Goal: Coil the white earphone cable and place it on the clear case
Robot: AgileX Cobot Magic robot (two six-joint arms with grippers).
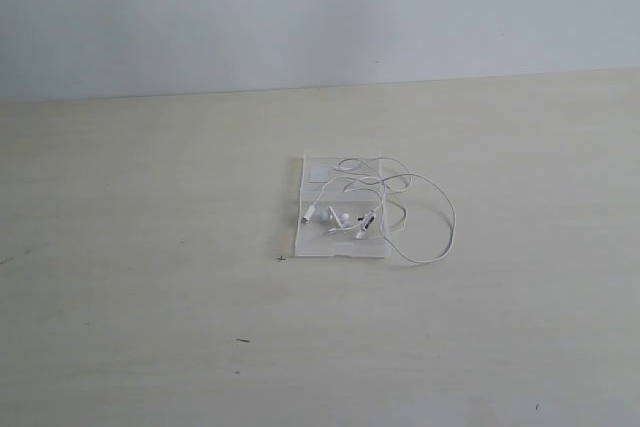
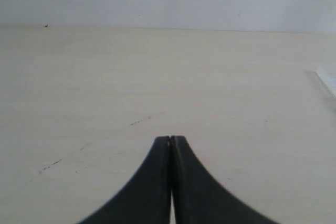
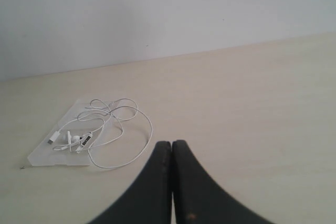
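Note:
The clear case (image 1: pixel 312 244) lies flat near the middle of the table in the exterior view. The white earphone cable (image 1: pixel 448 215) rests loosely on it, earbuds, remote and plug on the plastic, with one wide loop spilling off its right side onto the table. The right wrist view shows the same clear case (image 3: pixel 43 157) and cable (image 3: pixel 149 129), well clear of my right gripper (image 3: pixel 171 143), which is shut on nothing. My left gripper (image 2: pixel 170 138) is shut and empty over bare table; only a corner of the clear case (image 2: pixel 326 77) shows there. Neither gripper appears in the exterior view.
The pale wooden tabletop (image 1: pixel 150 277) carries a few small dark specks. A plain white wall (image 1: pixel 300 7) runs along its far edge.

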